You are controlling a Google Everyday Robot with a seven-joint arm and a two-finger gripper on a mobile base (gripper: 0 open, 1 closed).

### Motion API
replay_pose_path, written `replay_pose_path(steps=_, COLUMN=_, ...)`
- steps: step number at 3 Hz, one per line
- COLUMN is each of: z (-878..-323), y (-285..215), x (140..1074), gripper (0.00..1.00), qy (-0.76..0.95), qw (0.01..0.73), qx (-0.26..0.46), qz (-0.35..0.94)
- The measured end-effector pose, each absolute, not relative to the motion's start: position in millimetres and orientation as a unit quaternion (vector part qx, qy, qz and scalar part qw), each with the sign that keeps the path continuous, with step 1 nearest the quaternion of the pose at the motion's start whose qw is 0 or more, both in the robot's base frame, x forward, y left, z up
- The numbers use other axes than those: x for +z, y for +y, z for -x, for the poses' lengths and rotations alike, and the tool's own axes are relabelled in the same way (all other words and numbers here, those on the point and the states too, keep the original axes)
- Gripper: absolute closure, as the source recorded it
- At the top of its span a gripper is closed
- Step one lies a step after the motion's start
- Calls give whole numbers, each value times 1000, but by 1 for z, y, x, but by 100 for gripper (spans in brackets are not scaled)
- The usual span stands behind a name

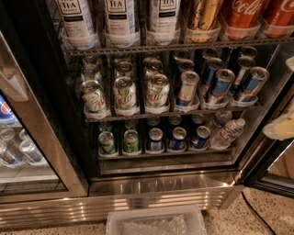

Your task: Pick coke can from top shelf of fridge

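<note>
The gripper [281,126] is a pale, blurry shape at the far right edge. It sits lower than the top shelf [138,47] and well apart from the cans on it. The gripper is apart.

The coke can [243,11] stands on the top shelf near its right end, in a clear cup holder. A second red can [281,13] stands just beside it, further right. On its other side is a gold-and-black can [204,13]. Three white tea bottles [120,16] fill the left part of the top shelf.

One rack below the top shelf are green-and-white cans [126,94] on the left and blue-silver cans [220,85] on the right. Two racks below it are small green cans [131,141], blue cans [178,137] and a water bottle [227,133] lying tilted.

Far below the top shelf is the shiny ribbed base of the fridge [161,195]. A clear plastic bin [156,222] sits on the floor in front of it. The black-framed door [268,176] is open, low on the right.
</note>
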State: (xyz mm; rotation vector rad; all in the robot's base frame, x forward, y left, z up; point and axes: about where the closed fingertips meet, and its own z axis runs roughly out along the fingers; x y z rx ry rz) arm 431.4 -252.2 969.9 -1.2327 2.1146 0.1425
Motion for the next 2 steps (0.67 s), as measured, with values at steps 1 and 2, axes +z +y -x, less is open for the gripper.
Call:
replay_pose_path(steps=1, z=-402, y=-262, x=998, gripper=0, qy=800, qw=399, qx=89, qz=439)
replay_pose_path(steps=2, z=-399, y=-251, x=1011, gripper=0, qy=792, qw=421, qx=115, qz=428)
